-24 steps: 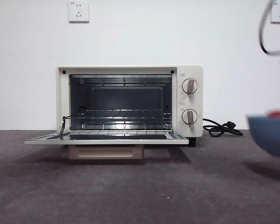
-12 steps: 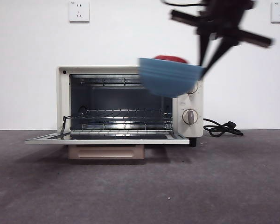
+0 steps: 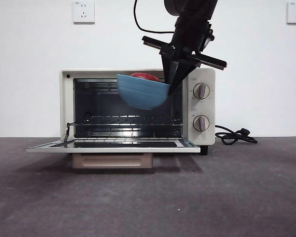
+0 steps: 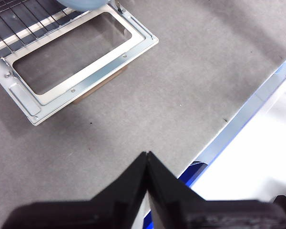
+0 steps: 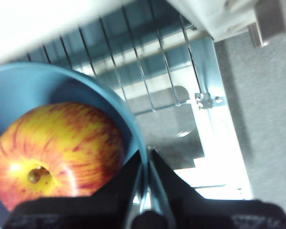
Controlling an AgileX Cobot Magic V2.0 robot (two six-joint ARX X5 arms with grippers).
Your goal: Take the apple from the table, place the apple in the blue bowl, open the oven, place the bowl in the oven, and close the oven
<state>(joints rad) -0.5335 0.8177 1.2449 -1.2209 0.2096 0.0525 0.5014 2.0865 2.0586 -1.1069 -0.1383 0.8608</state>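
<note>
A: While the oven (image 3: 138, 107) door is lying open, which step is running?

B: Loading. The right pincer (image 3: 170, 86) is gripping the bowl (image 3: 142, 92) by its rim, holding it tilted before the cavity's mouth, above the rack, apple (image 5: 55, 152) inside.

A: Next?

B: Levelling, advancing inward, lowering onto the rack. The left pincer (image 4: 147, 158) is idling closed above the table (image 4: 181, 71).

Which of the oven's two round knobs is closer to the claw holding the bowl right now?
The upper knob. It sits just beside the right claw gripping the blue bowl by its rim, while the lower knob is farther down the oven panel.
</note>
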